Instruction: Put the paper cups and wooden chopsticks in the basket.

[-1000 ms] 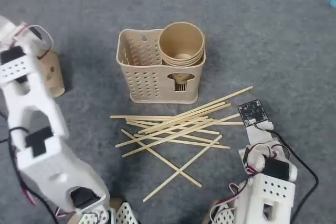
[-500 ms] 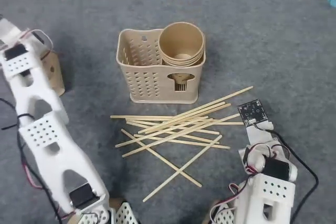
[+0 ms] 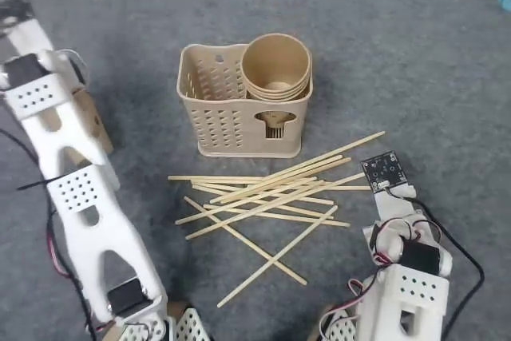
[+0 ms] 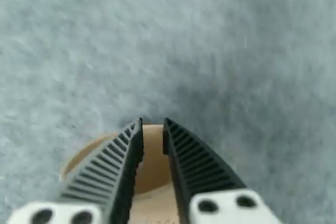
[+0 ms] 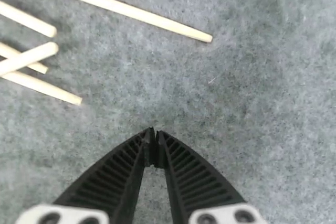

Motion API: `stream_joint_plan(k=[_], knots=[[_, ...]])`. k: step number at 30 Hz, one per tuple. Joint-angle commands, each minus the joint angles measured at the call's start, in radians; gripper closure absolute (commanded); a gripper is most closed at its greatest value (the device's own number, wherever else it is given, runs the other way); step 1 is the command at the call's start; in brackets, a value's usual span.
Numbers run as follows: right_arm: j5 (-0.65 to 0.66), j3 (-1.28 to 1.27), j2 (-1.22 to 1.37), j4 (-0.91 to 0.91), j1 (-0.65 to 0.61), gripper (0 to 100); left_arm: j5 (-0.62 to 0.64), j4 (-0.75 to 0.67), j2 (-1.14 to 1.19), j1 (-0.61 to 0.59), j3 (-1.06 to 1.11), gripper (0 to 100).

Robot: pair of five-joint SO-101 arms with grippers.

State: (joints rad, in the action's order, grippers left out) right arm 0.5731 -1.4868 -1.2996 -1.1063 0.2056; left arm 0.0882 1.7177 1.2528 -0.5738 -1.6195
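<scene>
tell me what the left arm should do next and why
Probably carry the paper cup over to the basket and onto the stacked cups there: the left gripper is pinched on its rim, well apart from the basket.

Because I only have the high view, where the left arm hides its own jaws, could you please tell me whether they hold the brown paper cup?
Observer: Yes, the left wrist view shows the left arm's jaws nearly shut on the rim of the brown paper cup.
Operator: Thank you; and the right arm's jaws?
Observer: Shut and empty over the grey carpet, short of the light wooden chopsticks.
</scene>
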Motion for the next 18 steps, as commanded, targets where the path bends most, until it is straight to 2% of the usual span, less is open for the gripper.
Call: stream_joint_plan(k=[1,9,18], knots=[[0.009,0.003,-0.018,0.004,-0.008,99.1,-0.025,0.041,-0.072,-0.006,0.002,94],[0.009,0.003,-0.018,0.004,-0.008,99.1,-0.026,0.041,-0.227,-0.029,0.236,94],[0.009,0.003,-0.018,0.002,-0.008,99.1,-0.026,0.04,-0.508,-0.014,0.708,94]])
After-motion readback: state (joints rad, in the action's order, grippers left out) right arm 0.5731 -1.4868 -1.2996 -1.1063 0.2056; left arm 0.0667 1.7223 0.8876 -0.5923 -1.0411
